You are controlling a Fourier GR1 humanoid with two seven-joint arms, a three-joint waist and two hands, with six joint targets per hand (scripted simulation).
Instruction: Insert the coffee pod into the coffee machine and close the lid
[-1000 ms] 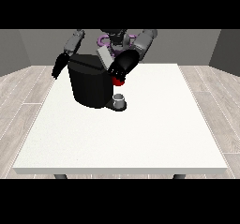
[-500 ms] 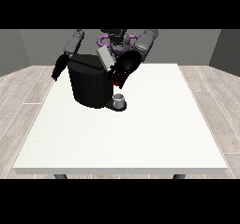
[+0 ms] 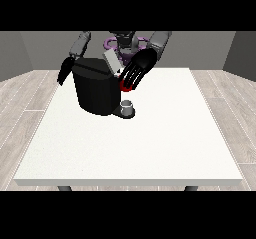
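You have the coffee pod (image 3: 123, 86) at the front right of the coffee machine (image 3: 97, 90), just below its top edge and already inside its red pod holder. The holder shows only as a small red curve under the hand at the view's right (image 3: 136, 72). That hand's fingers (image 3: 131, 79) fan down and round the pod, so I judge they have let go of it, leaving it in the holder.

The lid (image 3: 111, 61) stands tilted up behind the top of the machine, a pale grey flap, which leaves the slot uncovered; closing it is not yet done.

The hand at the view's left (image 3: 65, 72) hangs beside the machine's far side, apart from the pod. You cannot tell how its fingers lie.

The machine is a squat, matte black block with rounded corners. A small grey cup (image 3: 128, 106) stands on its base plate at the front, directly under the pod. The surface (image 3: 135, 148) is flat, white and faintly speckled.

Your next move calls for drawing the empty hand away from the holder, so the lid can then be closed.
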